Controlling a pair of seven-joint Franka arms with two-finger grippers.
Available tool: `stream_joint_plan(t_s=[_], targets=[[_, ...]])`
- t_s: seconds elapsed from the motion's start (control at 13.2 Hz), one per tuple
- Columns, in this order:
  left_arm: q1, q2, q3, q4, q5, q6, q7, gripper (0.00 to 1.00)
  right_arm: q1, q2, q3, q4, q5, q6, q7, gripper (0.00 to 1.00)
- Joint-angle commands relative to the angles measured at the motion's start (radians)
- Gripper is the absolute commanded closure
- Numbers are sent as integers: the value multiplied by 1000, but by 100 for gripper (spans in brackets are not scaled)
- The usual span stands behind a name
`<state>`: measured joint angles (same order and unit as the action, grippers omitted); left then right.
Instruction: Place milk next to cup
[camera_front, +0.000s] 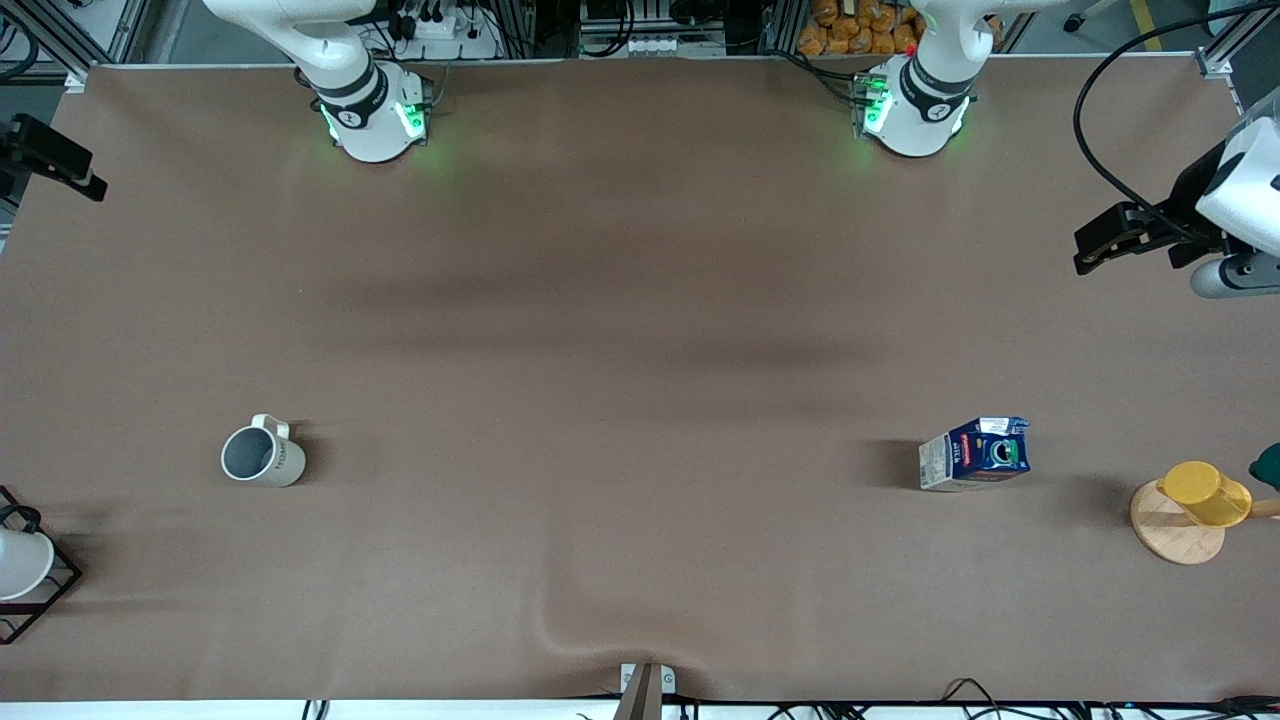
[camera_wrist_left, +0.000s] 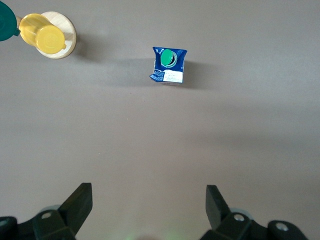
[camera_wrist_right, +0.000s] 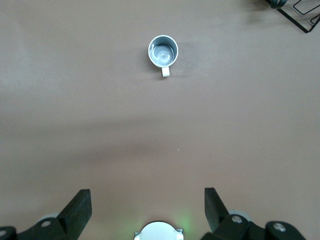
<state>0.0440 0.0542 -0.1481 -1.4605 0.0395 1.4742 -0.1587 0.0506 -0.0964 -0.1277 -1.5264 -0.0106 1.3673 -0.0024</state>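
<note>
The milk (camera_front: 975, 455) is a small dark blue carton with a green cap. It stands on the brown table toward the left arm's end and also shows in the left wrist view (camera_wrist_left: 168, 65). The cup (camera_front: 262, 455) is a cream-white mug with a grey inside. It stands toward the right arm's end and also shows in the right wrist view (camera_wrist_right: 163, 51). Milk and cup are far apart. My left gripper (camera_wrist_left: 148, 194) is open and empty, high over the table near its base. My right gripper (camera_wrist_right: 147, 196) is open and empty, high over its own base. Both grippers show in the front view.
A yellow cup (camera_front: 1205, 493) hangs on a wooden mug stand with a round base beside the milk, at the left arm's end. A white cup in a black wire frame (camera_front: 20, 565) sits at the right arm's end. My black-and-white left gripper overhangs the table's edge.
</note>
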Motion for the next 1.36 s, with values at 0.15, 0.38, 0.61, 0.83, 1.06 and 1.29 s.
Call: stream_joint_plan(t_s=[0.15,0.38,0.61,0.83,1.06,1.29], targets=[[-9,-10,7,-3,-24,-12,14,0,2,17,-7,25,1,22,-19,0],[-9,-8,7,-3,-24,-12,14,0,2,17,-7,22,10,44,-28,0],[-7,-8,7,-3,-27,-12,14,0,3,17,-9,22,14,47,-30,0],[2,-8,7,-1,-35,-12,16,0,9,72,-6,17,26,102,-28,0],[4,-8,10,-3,-36,-12,16,0,11,142,-3,6,30,180,-30,0],[4,7,13,-4,-29,-11,10,0,5,259,34,14,62,280,-41,0]])
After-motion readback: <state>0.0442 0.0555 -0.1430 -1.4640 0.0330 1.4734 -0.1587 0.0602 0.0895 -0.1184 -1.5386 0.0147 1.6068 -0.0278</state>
